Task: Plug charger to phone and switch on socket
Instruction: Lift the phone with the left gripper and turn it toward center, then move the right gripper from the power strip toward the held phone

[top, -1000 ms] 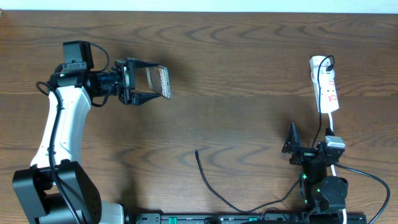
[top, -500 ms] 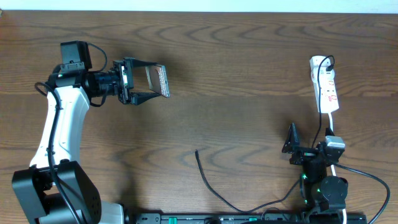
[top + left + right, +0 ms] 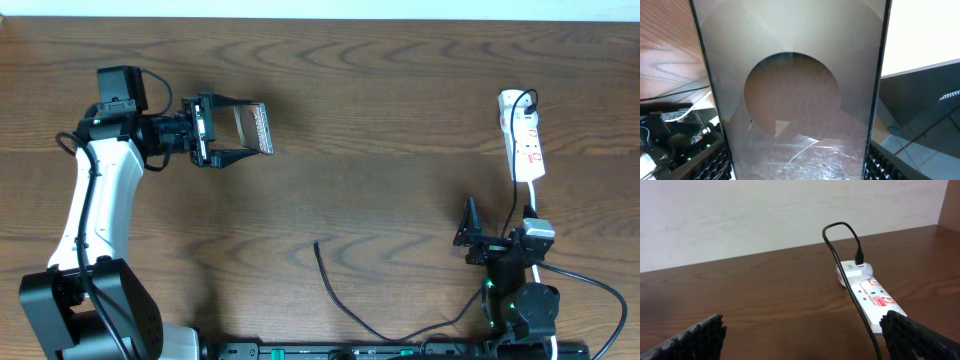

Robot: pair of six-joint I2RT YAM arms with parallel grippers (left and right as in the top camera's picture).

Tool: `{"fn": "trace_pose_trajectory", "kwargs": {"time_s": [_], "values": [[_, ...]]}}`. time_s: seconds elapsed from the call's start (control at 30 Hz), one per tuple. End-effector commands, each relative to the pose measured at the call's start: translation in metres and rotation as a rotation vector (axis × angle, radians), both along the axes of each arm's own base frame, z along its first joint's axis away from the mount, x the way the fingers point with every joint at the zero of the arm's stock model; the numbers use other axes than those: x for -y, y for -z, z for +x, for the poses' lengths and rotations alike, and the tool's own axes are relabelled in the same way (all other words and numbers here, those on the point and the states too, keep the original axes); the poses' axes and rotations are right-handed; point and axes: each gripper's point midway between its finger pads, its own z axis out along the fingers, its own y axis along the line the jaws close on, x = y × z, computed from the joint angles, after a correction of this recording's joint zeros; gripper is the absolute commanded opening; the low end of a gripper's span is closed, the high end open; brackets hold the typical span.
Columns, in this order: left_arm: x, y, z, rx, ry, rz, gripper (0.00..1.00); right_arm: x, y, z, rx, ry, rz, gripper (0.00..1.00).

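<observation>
My left gripper [image 3: 240, 130] is shut on the phone [image 3: 257, 129], holding it on edge above the table at the upper left. In the left wrist view the phone [image 3: 795, 85] fills the frame, bronze with a dark circle, between the two fingers. The charger cable [image 3: 335, 290] lies on the table at the lower middle, its free tip [image 3: 317, 244] pointing up. The white socket strip [image 3: 524, 145] lies at the right, also in the right wrist view [image 3: 870, 292], with the cable plugged into its far end. My right gripper [image 3: 470, 238] is open and empty, below the strip.
The wooden table [image 3: 380, 170] spans the view. A white cord [image 3: 560, 272] runs from the socket strip past the right arm's base. A pale wall [image 3: 765, 210] stands behind the table's far edge.
The left arm stayed still with the phone in its grip. The right arm, cable and socket have not moved.
</observation>
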Motion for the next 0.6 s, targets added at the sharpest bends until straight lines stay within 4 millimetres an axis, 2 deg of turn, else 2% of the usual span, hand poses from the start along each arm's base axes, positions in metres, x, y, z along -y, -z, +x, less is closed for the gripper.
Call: {"fn": "trace_pose_trajectory", "kwargs": {"time_s": [0.0, 0.27, 0.57], "values": [[0.002, -0.019, -0.005, 0.075, 0.030, -0.035, 0.08, 0.001, 0.000, 0.000, 0.001, 0.006, -0.016, 0.99], [-0.004, -0.007, 0.000, 0.154, 0.029, 0.075, 0.08, 0.001, 0.000, 0.000, 0.002, 0.006, -0.015, 0.99], [-0.016, 0.017, 0.002, 0.140, 0.000, 0.228, 0.07, 0.000, 0.000, 0.000, 0.002, 0.002, 0.002, 0.99]]}}
